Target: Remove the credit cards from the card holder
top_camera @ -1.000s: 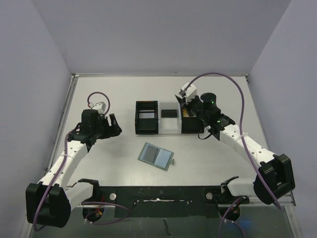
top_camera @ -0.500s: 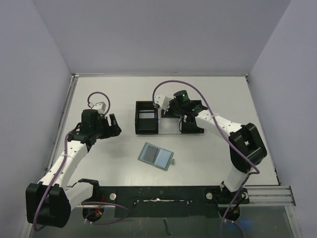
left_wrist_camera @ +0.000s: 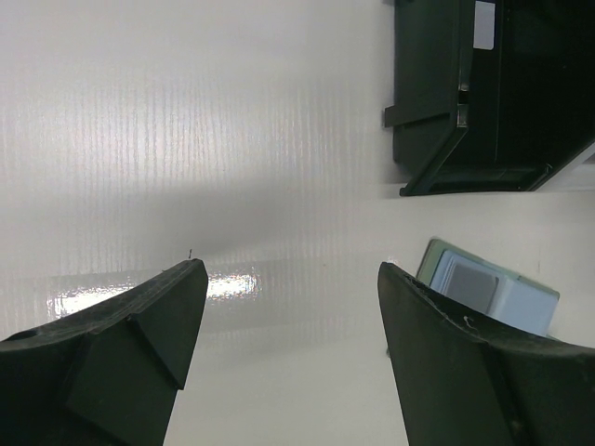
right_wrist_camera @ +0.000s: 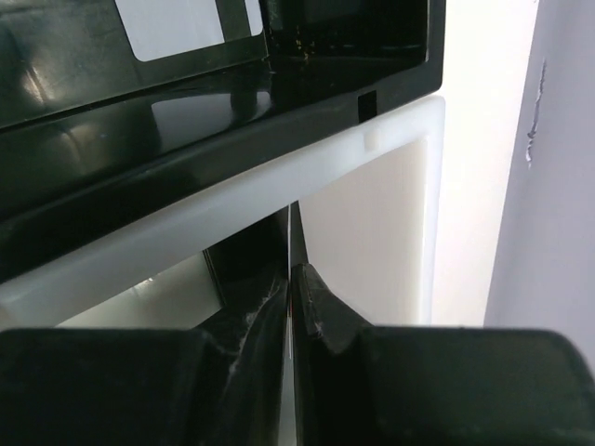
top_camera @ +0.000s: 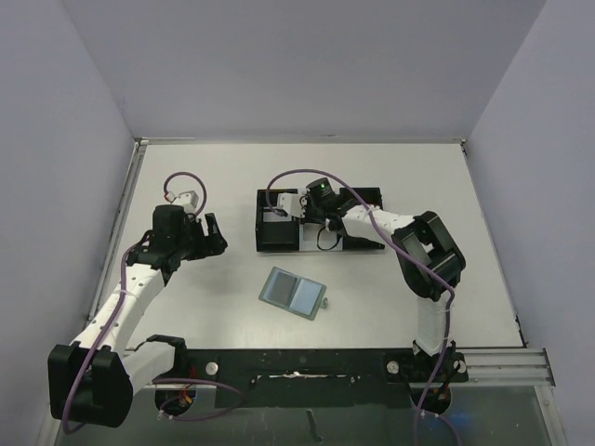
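While the right gripper (right_wrist_camera: 291,271) pinches a thin credit card (right_wrist_camera: 291,228) edge-on over the white tray (right_wrist_camera: 372,139) beyond the card holder (top_camera: 296,294), letting go looks next; left gripper (left_wrist_camera: 288,269) hangs wide

black box (top_camera: 276,244) | white tray (top_camera: 307,241) touching its right side | white table (top_camera: 418,177)

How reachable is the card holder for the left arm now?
Likely yes: left tool is open and empty, and nothing stands between it and the card holder, lying flat on the table.

Pale lilac walls (top_camera: 307,65) on 3 sides, white tabletop (top_camera: 232,177) w/ glare, black front rail (top_camera: 307,358)
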{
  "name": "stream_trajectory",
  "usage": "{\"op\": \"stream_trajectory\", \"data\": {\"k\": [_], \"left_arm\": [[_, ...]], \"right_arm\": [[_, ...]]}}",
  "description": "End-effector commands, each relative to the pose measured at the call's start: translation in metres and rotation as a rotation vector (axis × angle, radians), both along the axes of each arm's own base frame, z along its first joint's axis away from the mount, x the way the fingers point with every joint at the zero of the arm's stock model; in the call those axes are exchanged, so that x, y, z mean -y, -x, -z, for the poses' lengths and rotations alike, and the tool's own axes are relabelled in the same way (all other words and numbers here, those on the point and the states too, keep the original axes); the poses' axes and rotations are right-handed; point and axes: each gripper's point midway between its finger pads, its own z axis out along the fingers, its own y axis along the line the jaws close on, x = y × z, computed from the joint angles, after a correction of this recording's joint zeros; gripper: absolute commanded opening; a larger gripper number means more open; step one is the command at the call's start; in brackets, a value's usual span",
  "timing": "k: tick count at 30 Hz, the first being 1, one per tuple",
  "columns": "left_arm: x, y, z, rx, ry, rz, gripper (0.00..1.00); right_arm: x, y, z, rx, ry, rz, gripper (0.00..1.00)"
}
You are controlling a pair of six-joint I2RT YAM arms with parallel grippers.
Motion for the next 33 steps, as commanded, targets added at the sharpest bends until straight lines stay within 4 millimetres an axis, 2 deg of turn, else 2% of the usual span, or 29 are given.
{"op": "stream_trajectory", "data": {"k": [1,4,8,12,18,24,33], "left_arm": [[-0.002,-0.014,-0.018,0.081,-0.005,-0.002,0.74],[-0.001,-0.014,-0.015,0.070,-0.006,0.002,0.74],[-0.001,-0.014,-0.012,0.060,-0.009,0.003,0.75],[0.000,-0.014,-0.009,0.050,-0.005,0.011,0.75],[0.002,-0.014,-0.006,0.038,-0.001,0.022,0.75],[0.005,-0.013,-0.003,0.025,0.007,0.036,0.75],[0.008,-0.013,-0.002,0.019,0.016,0.049,0.75]], "right_arm": [[-0.007,-0.014,-0.013,0.067,-0.019,-0.028,0.13],[-0.006,-0.011,-0.010,0.039,-0.031,-0.026,0.23],[-0.001,-0.012,-0.011,0.026,-0.057,-0.001,0.30],[-0.001,-0.014,-0.014,0.017,-0.091,0.016,0.34],[0.002,-0.010,-0.007,-0.011,-0.086,0.019,0.39],[-0.002,-0.008,-0.016,-0.041,-0.142,0.014,0.45],[-0.001,-0.016,-0.030,-0.026,-0.176,0.043,0.47]]}}
